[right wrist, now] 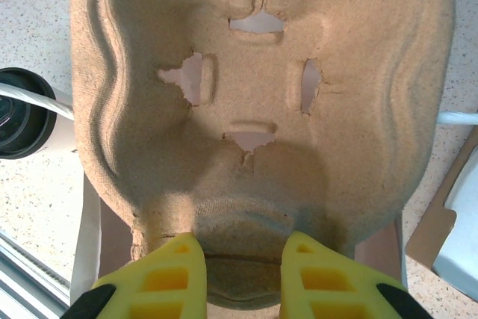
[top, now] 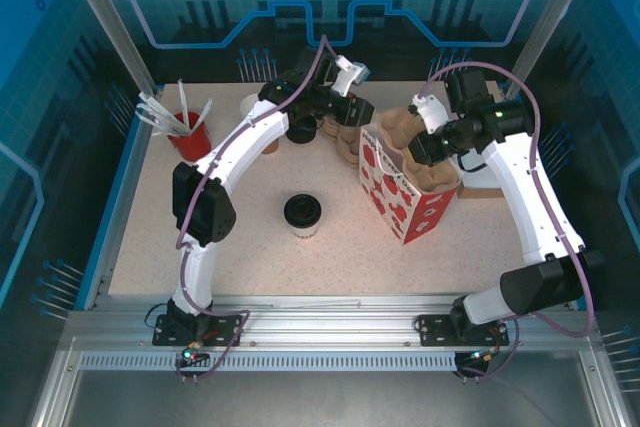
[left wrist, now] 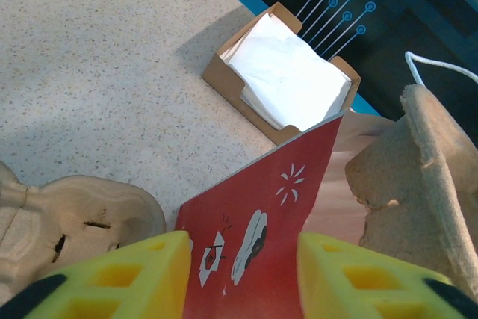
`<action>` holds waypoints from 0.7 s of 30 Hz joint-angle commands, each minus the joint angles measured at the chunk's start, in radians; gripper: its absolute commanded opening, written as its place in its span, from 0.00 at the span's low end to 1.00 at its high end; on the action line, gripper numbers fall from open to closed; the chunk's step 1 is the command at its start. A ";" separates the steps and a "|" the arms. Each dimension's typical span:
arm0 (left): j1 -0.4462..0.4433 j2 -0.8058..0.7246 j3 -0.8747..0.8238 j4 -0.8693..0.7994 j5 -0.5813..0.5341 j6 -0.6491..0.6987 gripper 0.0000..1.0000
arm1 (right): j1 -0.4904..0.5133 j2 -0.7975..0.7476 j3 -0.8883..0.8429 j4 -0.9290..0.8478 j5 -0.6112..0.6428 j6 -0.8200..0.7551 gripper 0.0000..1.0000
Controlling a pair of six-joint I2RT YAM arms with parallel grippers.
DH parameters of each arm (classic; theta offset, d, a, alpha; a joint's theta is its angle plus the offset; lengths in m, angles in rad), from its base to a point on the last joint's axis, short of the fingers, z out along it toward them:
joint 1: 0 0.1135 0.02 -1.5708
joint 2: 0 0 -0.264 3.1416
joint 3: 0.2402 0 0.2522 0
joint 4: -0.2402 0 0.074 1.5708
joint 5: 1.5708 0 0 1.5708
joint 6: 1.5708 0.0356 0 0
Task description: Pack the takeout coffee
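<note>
The takeout coffee [top: 302,215], a pale paper cup under a black lid, stands alone on the table in front of the left arm; its lid [right wrist: 21,116] shows at the left edge of the right wrist view. The strawberry-print bag [top: 405,192] stands upright to its right. A brown pulp cup carrier [right wrist: 261,110] sits in the bag's mouth, and my right gripper [right wrist: 240,240] is shut on its near rim. My left gripper [left wrist: 243,243] hangs open over the bag's red back edge [left wrist: 261,229], which lies between the yellow fingers.
A cardboard box of white napkins [left wrist: 224,84] stands right of the bag. Spare pulp carriers [left wrist: 82,214] lie left of the bag. Loose black lids [top: 300,130], white cups [top: 250,104] and a red cup of straws [top: 185,132] line the back left.
</note>
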 commanded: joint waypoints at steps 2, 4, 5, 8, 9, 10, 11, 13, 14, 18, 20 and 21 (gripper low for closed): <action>0.012 -0.105 -0.001 0.036 0.015 -0.053 0.54 | -0.014 -0.002 0.021 -0.039 -0.021 -0.004 0.12; 0.010 -0.154 -0.047 0.070 0.012 -0.072 0.57 | -0.014 -0.003 0.020 -0.037 -0.019 -0.005 0.12; 0.009 -0.183 -0.079 0.092 0.006 -0.084 0.59 | -0.015 -0.003 0.019 -0.037 -0.019 -0.005 0.12; 0.006 -0.271 -0.180 0.149 -0.024 -0.118 0.63 | -0.015 -0.002 0.017 -0.032 -0.020 -0.005 0.12; 0.005 -0.303 -0.220 0.161 -0.037 -0.128 0.64 | -0.014 -0.001 0.016 -0.032 -0.023 -0.005 0.12; 0.004 -0.336 -0.263 0.176 -0.048 -0.141 0.65 | -0.014 -0.002 0.016 -0.031 -0.023 -0.005 0.12; 0.002 -0.366 -0.302 0.189 -0.052 -0.154 0.65 | -0.015 -0.002 0.015 -0.031 -0.023 -0.005 0.12; -0.003 -0.435 -0.402 0.223 -0.039 -0.204 0.66 | -0.014 -0.002 0.012 -0.030 -0.021 -0.005 0.12; -0.007 -0.464 -0.445 0.244 -0.025 -0.235 0.67 | -0.014 -0.001 0.012 -0.029 -0.021 -0.005 0.12; -0.065 -0.600 -0.629 0.374 0.021 -0.338 0.72 | -0.014 0.002 0.012 -0.030 -0.019 -0.005 0.12; -0.097 -0.637 -0.667 0.386 0.021 -0.357 0.74 | -0.014 0.000 0.013 -0.032 -0.018 -0.005 0.12; -0.108 -0.649 -0.680 0.386 0.018 -0.363 0.74 | -0.014 -0.001 0.014 -0.031 -0.018 -0.005 0.12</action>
